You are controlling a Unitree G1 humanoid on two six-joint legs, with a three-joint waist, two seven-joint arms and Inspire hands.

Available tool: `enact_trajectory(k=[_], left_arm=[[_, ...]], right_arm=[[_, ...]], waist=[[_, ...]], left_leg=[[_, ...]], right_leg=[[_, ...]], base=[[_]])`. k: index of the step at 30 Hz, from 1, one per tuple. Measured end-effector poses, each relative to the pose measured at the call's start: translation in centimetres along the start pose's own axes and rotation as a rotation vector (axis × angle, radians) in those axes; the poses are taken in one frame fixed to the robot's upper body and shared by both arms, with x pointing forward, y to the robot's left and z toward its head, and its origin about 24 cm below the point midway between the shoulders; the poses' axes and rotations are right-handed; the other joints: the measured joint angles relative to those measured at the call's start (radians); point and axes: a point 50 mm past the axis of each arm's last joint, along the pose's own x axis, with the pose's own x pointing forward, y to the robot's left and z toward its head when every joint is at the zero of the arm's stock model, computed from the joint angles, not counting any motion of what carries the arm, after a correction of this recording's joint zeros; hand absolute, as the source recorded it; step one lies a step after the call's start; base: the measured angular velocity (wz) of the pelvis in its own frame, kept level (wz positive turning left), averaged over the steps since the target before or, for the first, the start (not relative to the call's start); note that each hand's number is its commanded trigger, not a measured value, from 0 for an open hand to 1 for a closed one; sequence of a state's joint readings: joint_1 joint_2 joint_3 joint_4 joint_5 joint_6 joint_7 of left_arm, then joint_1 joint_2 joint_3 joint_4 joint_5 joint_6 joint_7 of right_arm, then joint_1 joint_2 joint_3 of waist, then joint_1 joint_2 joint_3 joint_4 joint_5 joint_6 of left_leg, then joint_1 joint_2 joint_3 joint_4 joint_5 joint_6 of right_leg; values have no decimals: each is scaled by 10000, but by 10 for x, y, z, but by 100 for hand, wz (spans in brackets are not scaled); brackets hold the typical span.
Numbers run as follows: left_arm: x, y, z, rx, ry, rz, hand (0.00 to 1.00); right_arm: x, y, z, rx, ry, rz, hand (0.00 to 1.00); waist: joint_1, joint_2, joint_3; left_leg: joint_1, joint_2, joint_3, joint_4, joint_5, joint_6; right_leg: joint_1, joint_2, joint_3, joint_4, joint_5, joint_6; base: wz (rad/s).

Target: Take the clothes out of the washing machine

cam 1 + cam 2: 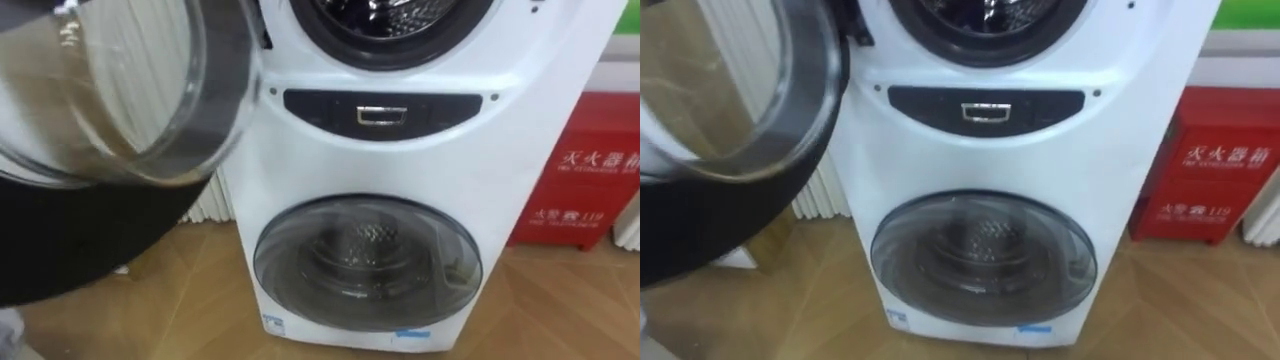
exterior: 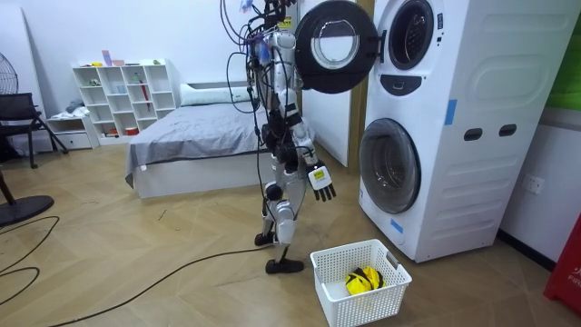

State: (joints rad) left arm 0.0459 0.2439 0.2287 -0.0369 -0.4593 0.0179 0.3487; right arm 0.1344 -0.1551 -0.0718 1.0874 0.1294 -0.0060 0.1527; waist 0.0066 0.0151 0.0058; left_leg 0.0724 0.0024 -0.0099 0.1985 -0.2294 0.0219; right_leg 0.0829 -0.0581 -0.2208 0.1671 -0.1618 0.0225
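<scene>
I stand facing a white stacked washing machine (image 1: 400, 150), about a step from it. Its upper round door (image 1: 130, 90) is swung open to my left, close to my head, and shows in the room view as a dark ring (image 2: 331, 45). The upper drum opening (image 1: 390, 20) is at the top edge, and what lies inside it is too cut off to tell. The lower round door (image 1: 367, 262) is shut. My right hand (image 2: 322, 182) hangs low at hip height with spread, straight fingers and holds nothing. A white basket (image 2: 349, 309) on the floor by my feet holds a yellow and black item (image 2: 363, 280).
A red cabinet (image 1: 590, 170) stands right of the machine, and a white pleated curtain is behind the open door. Behind me are a grey bed (image 2: 195, 136) and a white shelf unit (image 2: 123, 95). Wooden floor (image 2: 136, 263) lies open behind me.
</scene>
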Motion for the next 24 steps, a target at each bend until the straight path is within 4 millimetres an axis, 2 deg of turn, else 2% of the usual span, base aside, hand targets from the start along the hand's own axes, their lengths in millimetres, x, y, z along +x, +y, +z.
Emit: enact_trajectory(k=[1, 2, 4, 5, 7, 10, 13, 15, 19, 21, 24], left_arm=[[-6, -14, -5, -127, 149, -775, 0], [-9, -20, -7, -152, 231, -1184, 0], [-22, -46, -21, 16, 784, -2964, 0], [-26, -53, -24, 63, 911, -3402, 0], [-41, -71, -38, 332, 1439, -4890, 0], [-63, -93, -53, 326, 2148, -6789, 0], [-86, -112, -69, 347, 2948, -8614, 0], [-101, -120, -79, 453, 3489, -9600, 0], [-120, -125, -95, 540, 4414, -10738, 0], [-121, -123, -99, 575, 4580, -10827, 0], [-118, -118, -105, 694, 4833, -10690, 0]], right_arm=[[2, 4, 6, -104, -127, 165, 0], [2, 6, 7, -78, -147, 214, 0], [4, 11, 10, -87, -212, 408, 0], [4, 13, 10, -185, -206, 471, 0], [5, 17, 12, -409, -205, 608, 0], [6, 21, 13, -639, -199, 606, 0], [6, 27, 14, -772, -203, 806, 0], [7, 29, 14, -789, -217, 891, 0], [6, 29, 12, -545, -196, 1009, 0], [6, 29, 12, -457, -215, 1070, 0], [6, 29, 12, -436, -212, 1082, 0]], waist=[[-9, -77, -8], [-9, -96, -20], [-73, -85, -11], [-129, -92, -8], [-449, -109, 2], [-659, -184, 39], [-957, -319, 32], [-1183, -391, 76], [-1308, -419, 79], [-1342, -387, 59], [-1358, -312, 12]], left_leg=[[-21, -9, -12, -11, 9, 15], [-9, -9, -8, -25, 11, 18], [82, -5, 51, -114, 15, 23], [75, -3, 52, -117, 16, 22], [67, 11, 75, -133, 17, 20], [89, 38, 311, -190, 17, 19], [68, 31, 408, -168, 17, 20], [63, 31, 454, -169, 16, 20], [23, 62, 683, -163, 16, 20], [20, 88, 871, -154, 16, 20], [6, 101, 910, -157, 16, 20]], right_leg=[[1, -6, 38, -1, 10, 17], [8, -6, 57, -3, 14, 23], [65, 1, 88, 20, 16, 27], [59, 2, 85, 21, 16, 27], [36, 24, 107, 22, 16, 26], [-40, 53, 285, 8, 16, 26], [-167, 52, 392, 12, 17, 26], [-193, 55, 425, 4, 17, 26], [-355, 101, 695, 2, 20, 20], [-400, 114, 742, 16, 22, 17], [-458, 134, 810, 23, 33, -2]], base=[[12], [0], [-8], [-5], [-2], [-18], [-14], [-13], [-20], [-10], [-8]])
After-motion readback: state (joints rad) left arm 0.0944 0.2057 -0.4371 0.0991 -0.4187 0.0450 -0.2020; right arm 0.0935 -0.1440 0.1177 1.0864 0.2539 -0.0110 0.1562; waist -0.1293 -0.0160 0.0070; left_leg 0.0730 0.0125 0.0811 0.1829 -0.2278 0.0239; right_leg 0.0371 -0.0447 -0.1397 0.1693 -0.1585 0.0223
